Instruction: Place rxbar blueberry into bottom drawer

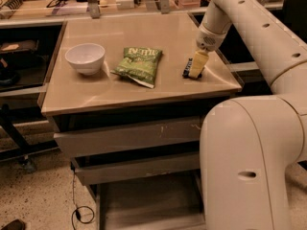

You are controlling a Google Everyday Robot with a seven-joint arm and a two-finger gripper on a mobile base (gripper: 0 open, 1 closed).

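Status: early stage, nothing delivered yet. Taking the green chip bag [139, 64] as your reference, the rxbar blueberry [186, 71] is at the table top [144, 96] just beside the bag, on the side away from the white bowl [85, 58] and near the table's edge. The gripper [197, 67] is down at the bar, at its end farther from the bag. You cannot tell from this view whether the tool is apart, together or clamped on the bar, so treat the grasp as unconfirmed, and with it any lift off the surface. Well below the bag, under the two upper drawers, the bottom drawer [148, 200] stands pulled out, and the part of its floor that shows has nothing on it. The robot's own body hides one side of it. Left to do, by my reading: with the bar securely gripped and raised, carry it down past the table edge, and release it in the drawer.
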